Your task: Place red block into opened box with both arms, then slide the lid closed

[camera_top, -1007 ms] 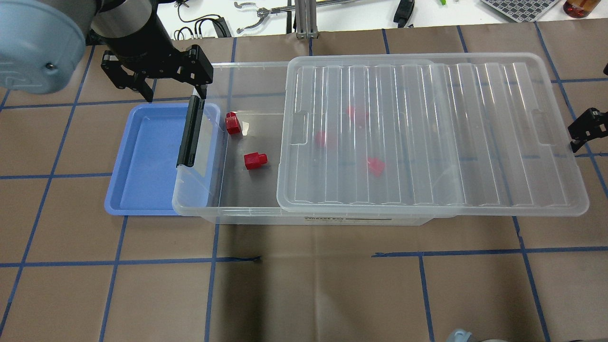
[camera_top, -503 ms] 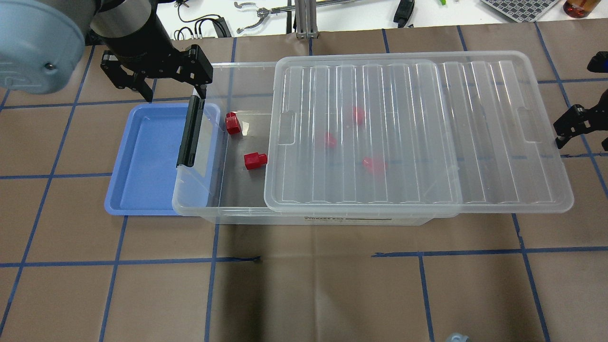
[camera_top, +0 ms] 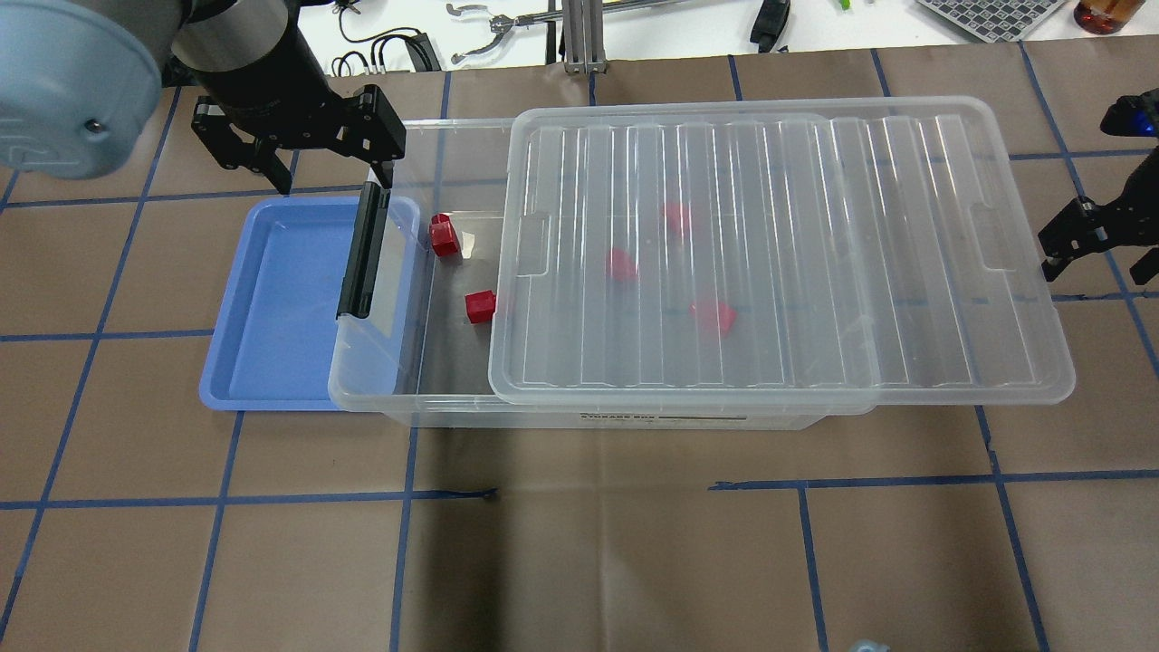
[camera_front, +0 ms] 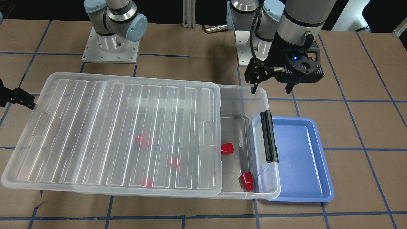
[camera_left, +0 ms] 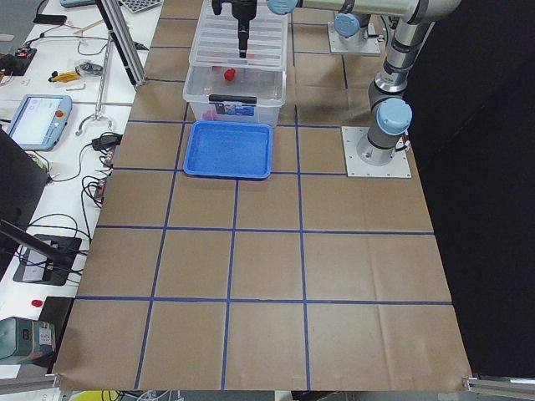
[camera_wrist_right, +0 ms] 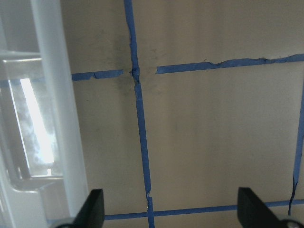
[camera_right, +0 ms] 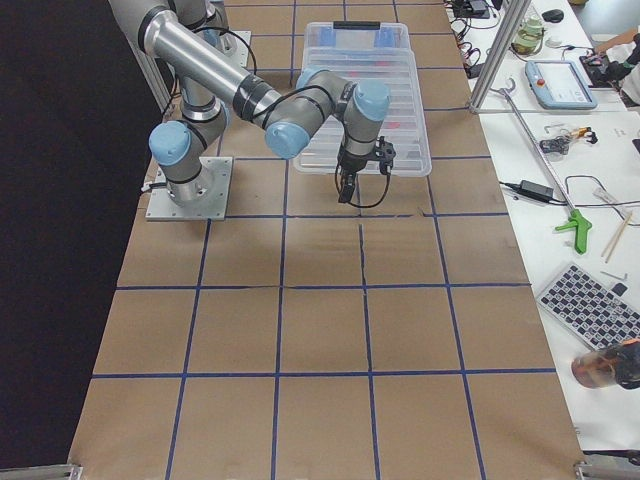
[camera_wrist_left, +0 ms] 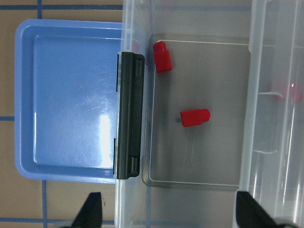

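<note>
Taking the far side of the table as 12 o'clock in the overhead view, we find the left gripper at the 9 o'clock end. Its jaws are spread wide and empty, and it hangs over the box's far latch-end corner. A blue tray lies at 9 o'clock of the box, and the box's latch end overlaps the tray's 3 o'clock edge in that view. The black latch bar runs along that short end. In the uncovered strip inside the box, we see one red block just beside the latch-end wall. A second red block sits at 5 o'clock of it, right at the lid's edge. Three more red blocks show blurred through the lid. The lid rests on the box, covering all but that strip and overhanging the 3 o'clock end. At 3 o'clock of the lid is the right gripper, jaws spread and empty. One finger is just beside the lid's short edge, and we cannot tell whether it touches.
</note>
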